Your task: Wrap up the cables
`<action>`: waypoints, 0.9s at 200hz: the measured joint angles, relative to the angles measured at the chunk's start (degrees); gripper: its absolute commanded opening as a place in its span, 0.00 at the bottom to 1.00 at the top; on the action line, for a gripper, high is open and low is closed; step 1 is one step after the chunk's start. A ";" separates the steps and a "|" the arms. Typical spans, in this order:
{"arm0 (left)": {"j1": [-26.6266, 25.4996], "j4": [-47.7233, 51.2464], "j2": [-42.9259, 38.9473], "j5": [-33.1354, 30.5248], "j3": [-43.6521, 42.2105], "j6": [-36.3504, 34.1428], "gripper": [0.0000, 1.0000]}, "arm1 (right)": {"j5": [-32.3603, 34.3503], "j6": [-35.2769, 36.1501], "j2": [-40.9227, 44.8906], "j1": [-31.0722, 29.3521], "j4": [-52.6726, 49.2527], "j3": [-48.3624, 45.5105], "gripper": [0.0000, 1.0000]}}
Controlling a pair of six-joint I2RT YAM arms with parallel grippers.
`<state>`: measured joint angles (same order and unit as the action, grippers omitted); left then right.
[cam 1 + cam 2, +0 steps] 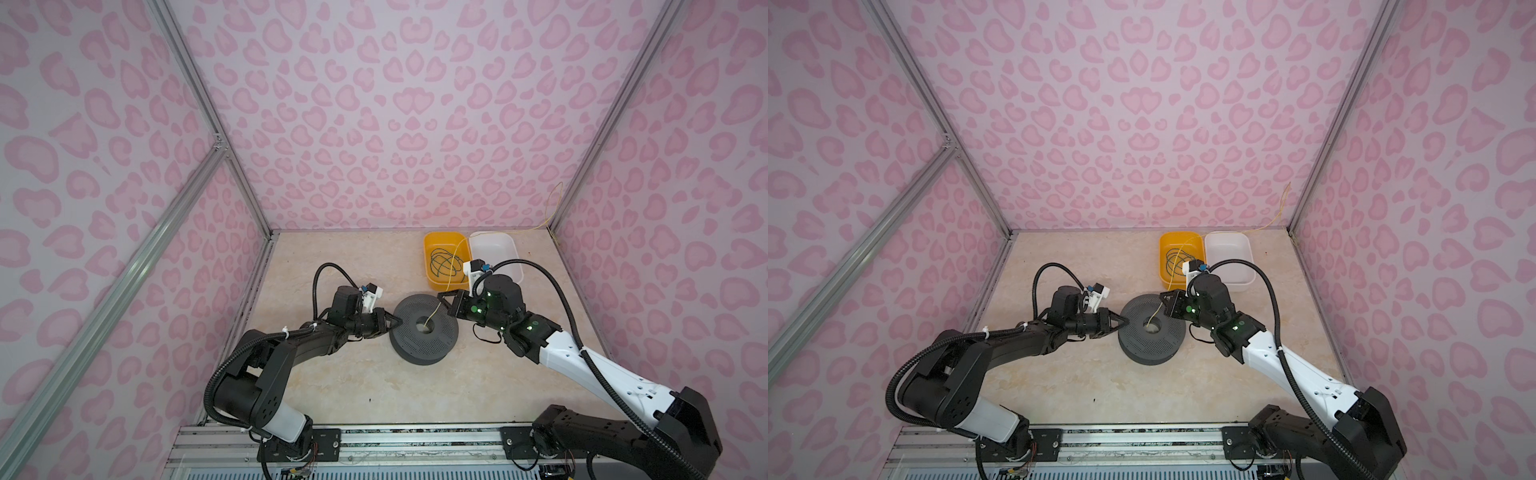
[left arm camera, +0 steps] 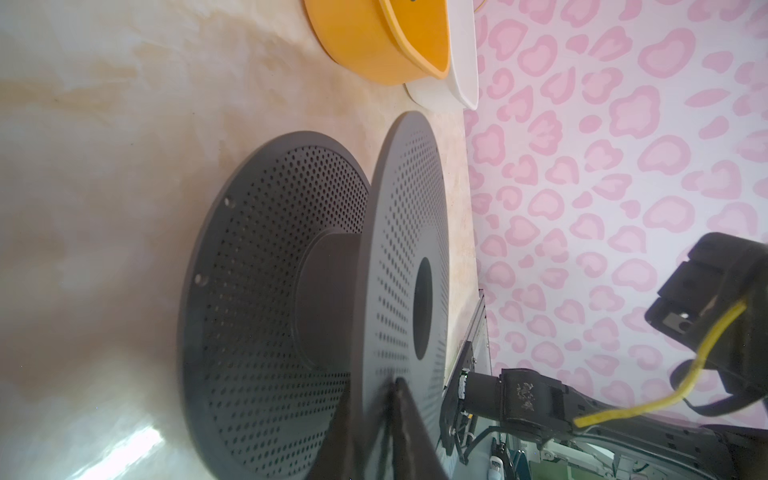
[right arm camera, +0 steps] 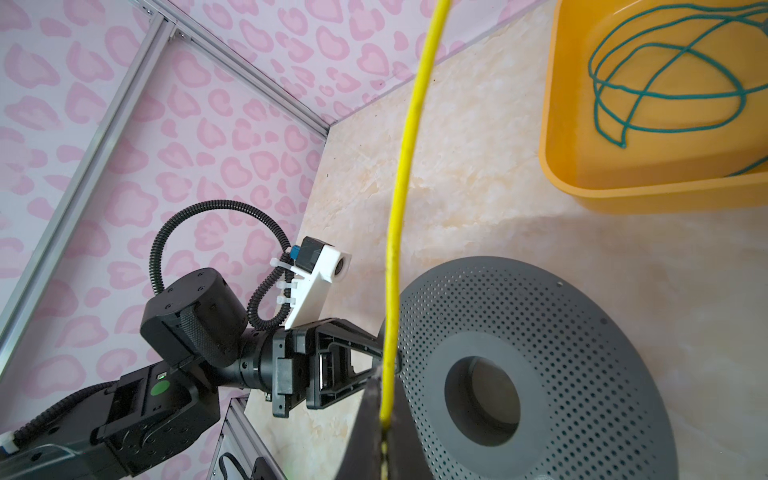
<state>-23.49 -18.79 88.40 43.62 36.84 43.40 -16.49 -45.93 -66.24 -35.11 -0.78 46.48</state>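
A grey perforated spool [image 1: 424, 338] [image 1: 1150, 338] lies flat mid-table. My left gripper [image 1: 400, 322] [image 1: 1124, 322] [image 2: 392, 382] is shut on the rim of its upper flange [image 2: 399, 232]. My right gripper [image 1: 442, 296] [image 1: 1163, 295] [image 3: 384, 415] hovers over the spool's far right edge, shut on the pale yellow cable [image 3: 405, 166] [image 1: 456, 253]. A short end [image 2: 623, 411] hangs toward the hub hole [image 3: 484, 397]. The cable's long part runs over the tubs to the back right corner. The dark green cable [image 1: 446, 264] [image 1: 1177, 264] [image 3: 665, 83] lies looped in the yellow tub [image 1: 432, 241].
A white tub [image 1: 498, 241] [image 1: 1229, 239] stands right of the yellow tub [image 1: 1167, 241] at the back right. Pink patterned walls close in three sides. An aluminium rail [image 1: 374, 436] runs along the front edge between the arm bases.
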 measured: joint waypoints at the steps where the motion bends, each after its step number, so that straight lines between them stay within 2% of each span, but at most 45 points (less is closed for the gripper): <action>1: 0.00 0.28 -0.07 -0.02 0.20 -0.02 0.04 | 0.00 0.00 0.04 0.00 0.00 0.00 0.00; 47: -0.26 15.82 -4.57 -5.62 10.12 -4.74 0.04 | 1.16 -0.46 4.31 0.20 -0.07 -1.97 0.00; 85: -1.79 29.55 -9.16 -15.32 18.64 -9.90 0.04 | 3.17 -1.03 7.91 1.16 -0.44 -3.67 0.00; 136: -8.94 45.57 -10.36 -31.12 30.42 -15.69 0.04 | 3.56 -0.85 9.05 2.62 -0.90 -3.67 0.00; 180: -16.55 53.22 -8.00 -43.74 38.01 -19.06 0.04 | 3.30 -0.81 9.16 3.56 -1.38 -3.67 0.00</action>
<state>-40.03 34.44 80.40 -0.12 74.85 24.34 -13.19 -46.74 -57.08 -31.55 -2.15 42.81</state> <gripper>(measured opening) 0.070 0.049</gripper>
